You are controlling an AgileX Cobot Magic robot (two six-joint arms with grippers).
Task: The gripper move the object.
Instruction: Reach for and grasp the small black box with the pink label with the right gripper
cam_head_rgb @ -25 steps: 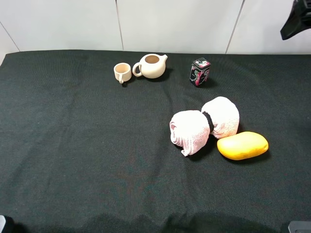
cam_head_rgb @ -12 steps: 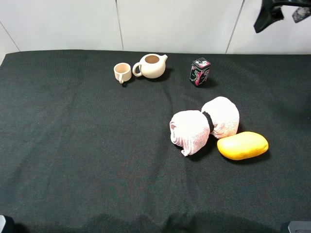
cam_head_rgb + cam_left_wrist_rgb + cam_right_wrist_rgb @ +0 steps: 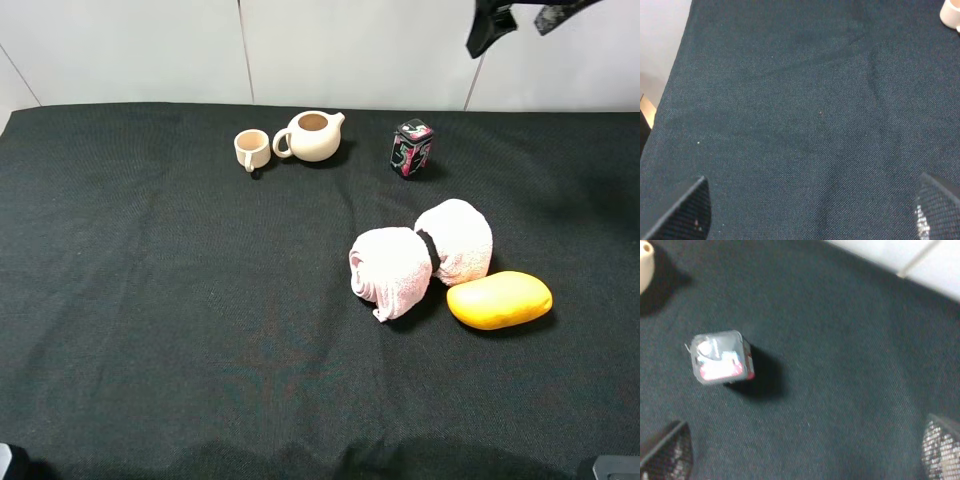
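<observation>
Count on the black cloth (image 3: 150,300): one cup (image 3: 251,149), one teapot (image 3: 312,135), one tin (image 3: 411,148), two pink towel rolls (image 3: 392,270), one yellow mango (image 3: 498,299). The tin is small and boxy, with black sides patterned in pink, green and white and a pale top showing a pink patch; it stands upright. It sits at 1 o'clock from the cloth's centre, at 3 o'clock of the teapot, near the far edge under the white wall (image 3: 360,50). There is bare cloth all round it; the towel rolls lie at 6 o'clock, well apart. The right gripper (image 3: 802,455) hangs high up, off to the right of the tin, with its jaws spread wide and nothing between them. The left gripper (image 3: 807,210) is likewise spread over bare cloth.
</observation>
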